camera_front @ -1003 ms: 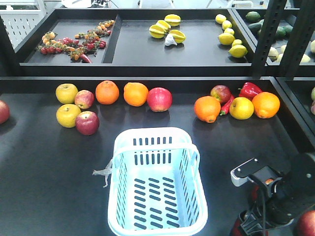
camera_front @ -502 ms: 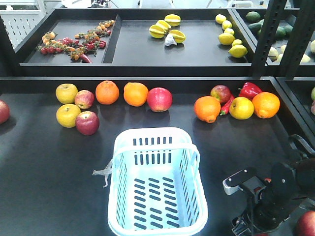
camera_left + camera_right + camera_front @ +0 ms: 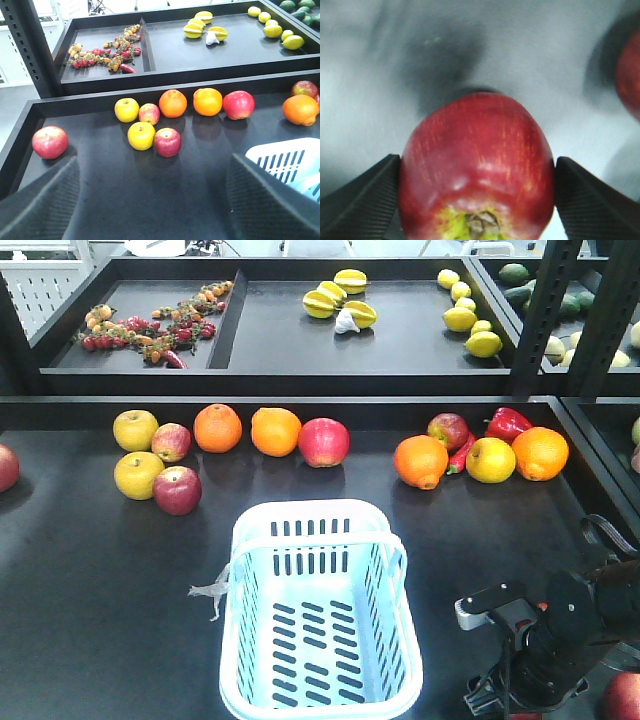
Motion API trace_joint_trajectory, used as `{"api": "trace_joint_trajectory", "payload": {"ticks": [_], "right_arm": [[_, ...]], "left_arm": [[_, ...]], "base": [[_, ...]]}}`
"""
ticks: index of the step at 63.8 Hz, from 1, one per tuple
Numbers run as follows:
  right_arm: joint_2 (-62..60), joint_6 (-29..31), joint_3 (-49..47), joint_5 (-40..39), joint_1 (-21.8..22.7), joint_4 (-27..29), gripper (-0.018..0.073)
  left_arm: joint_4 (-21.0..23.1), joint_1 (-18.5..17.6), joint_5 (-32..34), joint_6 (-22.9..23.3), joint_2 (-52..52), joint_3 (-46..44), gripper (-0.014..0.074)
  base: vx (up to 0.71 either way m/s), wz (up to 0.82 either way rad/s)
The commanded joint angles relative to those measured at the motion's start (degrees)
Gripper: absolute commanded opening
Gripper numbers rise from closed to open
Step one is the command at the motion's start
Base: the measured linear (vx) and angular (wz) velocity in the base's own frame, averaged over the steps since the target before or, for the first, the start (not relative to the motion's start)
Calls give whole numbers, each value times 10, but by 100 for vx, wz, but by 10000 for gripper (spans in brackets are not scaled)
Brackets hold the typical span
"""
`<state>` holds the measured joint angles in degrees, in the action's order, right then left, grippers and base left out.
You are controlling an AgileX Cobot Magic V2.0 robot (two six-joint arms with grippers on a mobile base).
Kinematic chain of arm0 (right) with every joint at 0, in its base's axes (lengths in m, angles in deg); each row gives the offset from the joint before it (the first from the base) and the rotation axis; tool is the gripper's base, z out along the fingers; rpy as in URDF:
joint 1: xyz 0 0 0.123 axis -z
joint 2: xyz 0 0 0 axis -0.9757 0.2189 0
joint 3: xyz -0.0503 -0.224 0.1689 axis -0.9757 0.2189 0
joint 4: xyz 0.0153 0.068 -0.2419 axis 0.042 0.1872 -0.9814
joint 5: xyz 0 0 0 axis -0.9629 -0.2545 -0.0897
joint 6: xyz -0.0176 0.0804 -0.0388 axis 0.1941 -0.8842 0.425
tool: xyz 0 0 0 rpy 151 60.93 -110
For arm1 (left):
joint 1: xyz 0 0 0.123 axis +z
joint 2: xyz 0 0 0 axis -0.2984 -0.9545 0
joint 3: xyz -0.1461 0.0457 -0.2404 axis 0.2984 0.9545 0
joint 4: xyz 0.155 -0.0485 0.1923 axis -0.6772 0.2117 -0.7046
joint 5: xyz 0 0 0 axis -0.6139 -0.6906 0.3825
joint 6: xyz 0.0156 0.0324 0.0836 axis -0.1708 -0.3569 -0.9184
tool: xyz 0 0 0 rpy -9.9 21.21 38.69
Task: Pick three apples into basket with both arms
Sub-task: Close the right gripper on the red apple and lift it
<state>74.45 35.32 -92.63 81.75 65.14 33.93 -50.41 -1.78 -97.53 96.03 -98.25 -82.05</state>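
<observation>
The right pincer (image 3: 477, 200) is clamped on a dark red apple (image 3: 477, 160). Its ribbed fingers (image 3: 360, 200) press the fruit's flanks at 9 and 3 o'clock, and the yellow-green stem end faces the wrist camera. Gripping across the widest part suits a smooth, round fruit, which would likely slip out of an off-centre pinch. The background there is blurred, so I cannot tell whether the apple rests on the surface or hangs just clear of it. A second dark red apple (image 3: 629, 75) lies at 2 o'clock of the held one, apart from it. The front view shows it (image 3: 625, 695) mostly hidden behind the right pincer.

The basket (image 3: 320, 610) stands empty at 6 o'clock on the dark surface (image 3: 100, 590). Its handle lies low toward the far rim, which leaves the mouth open from above. It sits near the right arm, at that arm's 9 o'clock, so I judge the carry to be short.

The left pincer (image 3: 155, 210) hangs with its fingers wide apart and nothing between them, facing the fruit row. A third dark red apple (image 3: 167, 142) lies at its 12 o'clock, touching a yellow apple (image 3: 141, 135) at that apple's 3 o'clock. That contact could crowd a finger on that side.
</observation>
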Motion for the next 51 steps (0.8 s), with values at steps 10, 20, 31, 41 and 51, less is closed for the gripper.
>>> {"api": "trace_joint_trajectory", "payload": {"ticks": [10, 20, 31, 41, 51], "right_arm": [[-54, -28, -7, 40, 2, -2, 296], [-132, -31, -7, 61, 1, 2, 296], [-244, -31, -7, 110, 1, 16, 296], [-346, -5, -7, 155, 1, 72, 296], [-430, 43, -7, 162, 1, 182, 296]], "left_arm": [[-7, 0, 35, 6, -3, -16, 569], [-7, 0, 35, 6, -3, -16, 569], [-7, 0, 35, 6, -3, -16, 569], [-7, 0, 35, 6, -3, -16, 569], [-7, 0, 35, 6, -3, -16, 569]], "base": [[0, 0], [0, 0], [0, 0], [0, 0], [0, 0]]}}
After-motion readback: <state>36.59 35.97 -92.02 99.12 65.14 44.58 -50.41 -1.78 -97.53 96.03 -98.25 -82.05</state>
